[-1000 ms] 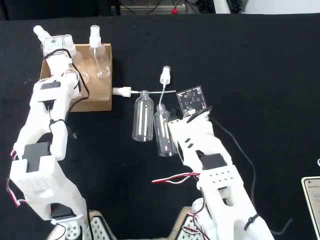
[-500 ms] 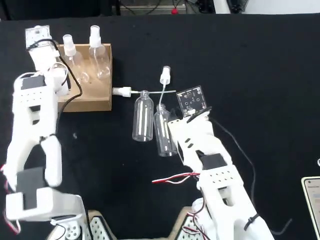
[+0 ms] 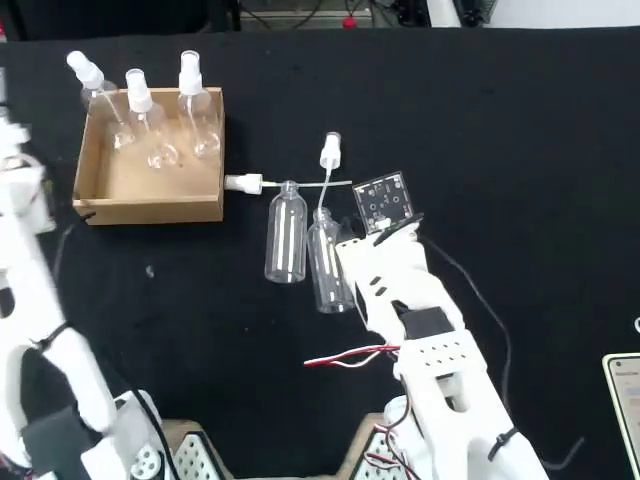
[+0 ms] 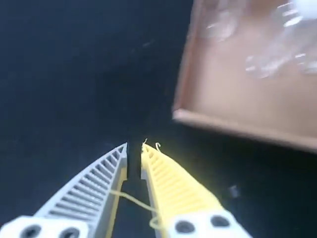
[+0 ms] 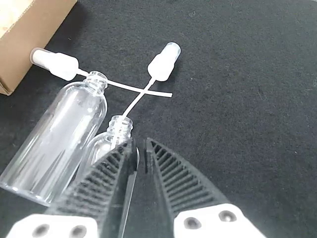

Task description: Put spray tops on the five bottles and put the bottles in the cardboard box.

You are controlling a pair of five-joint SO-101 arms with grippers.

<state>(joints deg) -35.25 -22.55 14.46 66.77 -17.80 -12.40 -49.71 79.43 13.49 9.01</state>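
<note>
Right gripper [image 5: 140, 148] parks just beside a capless bottle [image 5: 113, 135], fingers together.
Left gripper [image 4: 133, 151], fingers likewise together, hovers near the box [image 4: 237, 127] corner.

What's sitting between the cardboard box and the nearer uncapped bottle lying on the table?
A loose spray top lies there, its head beside the cardboard box wall, its tube running past the bottle mouth. The high view shows it.
</note>
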